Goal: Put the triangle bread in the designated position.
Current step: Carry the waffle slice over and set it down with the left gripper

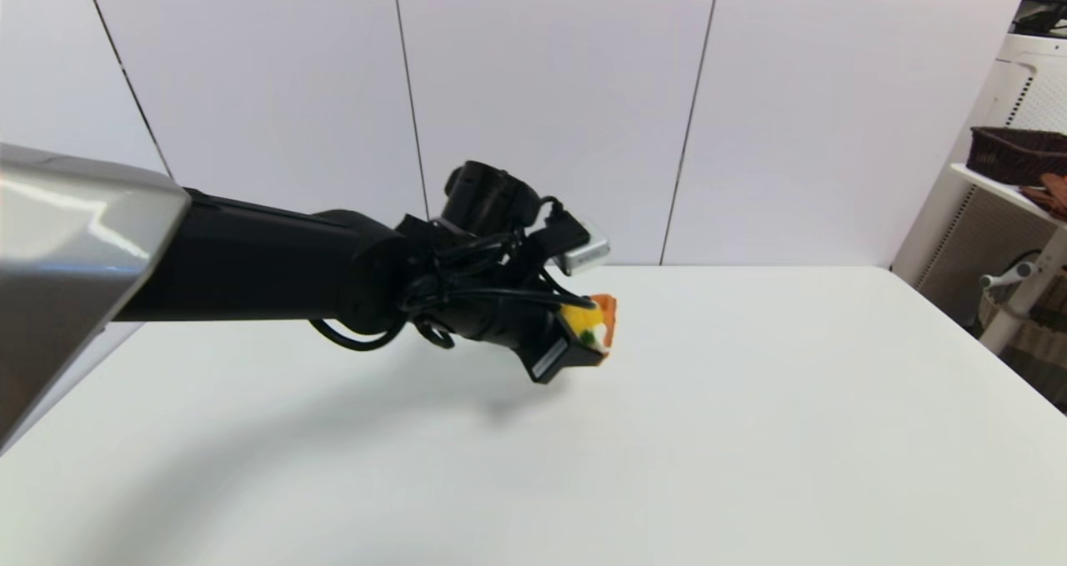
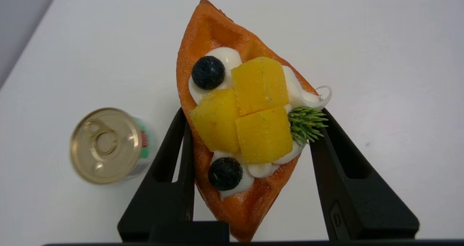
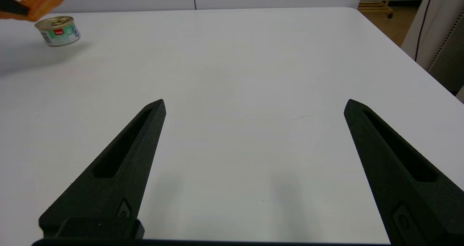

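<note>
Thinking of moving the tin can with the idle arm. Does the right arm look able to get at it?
Probably yes: the right claw is open over bare table, nothing lying between it and the tin can. The left claw, holding the triangle bread, hangs close by.

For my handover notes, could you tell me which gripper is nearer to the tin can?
Left. The left gripper, holding the triangle bread, hangs beside the tin can; the open right gripper is far across the table.
</note>
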`<action>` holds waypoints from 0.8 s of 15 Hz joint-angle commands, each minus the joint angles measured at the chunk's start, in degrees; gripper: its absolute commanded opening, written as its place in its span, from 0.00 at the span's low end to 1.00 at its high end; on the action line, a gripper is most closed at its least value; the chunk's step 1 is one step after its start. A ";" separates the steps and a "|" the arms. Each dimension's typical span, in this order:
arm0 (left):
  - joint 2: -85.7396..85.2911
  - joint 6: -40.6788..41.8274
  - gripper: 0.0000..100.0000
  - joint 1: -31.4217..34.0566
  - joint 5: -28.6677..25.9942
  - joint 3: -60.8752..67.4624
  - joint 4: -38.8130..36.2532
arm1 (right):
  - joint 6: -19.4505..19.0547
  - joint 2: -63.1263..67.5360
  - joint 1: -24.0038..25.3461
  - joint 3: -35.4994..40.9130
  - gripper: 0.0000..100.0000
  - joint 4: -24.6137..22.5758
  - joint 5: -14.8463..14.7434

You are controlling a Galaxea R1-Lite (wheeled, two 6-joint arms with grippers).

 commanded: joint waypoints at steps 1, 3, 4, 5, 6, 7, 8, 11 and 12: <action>-0.12 8.92 0.00 8.92 -0.57 -5.54 2.87 | 0.00 0.07 0.02 0.00 1.00 -0.01 -0.02; 1.64 12.96 0.00 12.61 -1.97 -9.06 3.83 | 0.00 0.07 0.02 0.00 1.00 -0.01 -0.02; 3.05 15.07 0.00 14.72 -3.03 -11.08 3.92 | 0.00 0.07 0.02 0.00 1.00 -0.01 -0.02; 4.01 16.39 0.00 15.77 -3.38 -12.22 3.92 | 0.00 0.07 0.02 0.00 1.00 -0.01 -0.02; 5.42 18.59 0.00 17.53 -3.91 -14.16 3.92 | 0.00 0.07 0.02 0.00 1.00 -0.01 -0.02; 6.91 20.26 0.00 18.50 -4.52 -15.74 3.83 | 0.00 0.07 -0.07 0.00 1.00 -0.01 -0.02; 8.50 21.49 0.00 19.73 -5.40 -17.06 3.83 | 0.00 0.07 0.02 0.00 1.00 -0.01 -0.02; 14.38 23.51 0.00 21.31 -8.48 -22.51 3.48 | 0.00 0.07 0.02 0.00 1.00 -0.01 -0.02; 17.02 24.30 0.00 21.84 -9.53 -25.23 3.48 | 0.00 0.07 0.02 0.00 1.00 -0.01 -0.02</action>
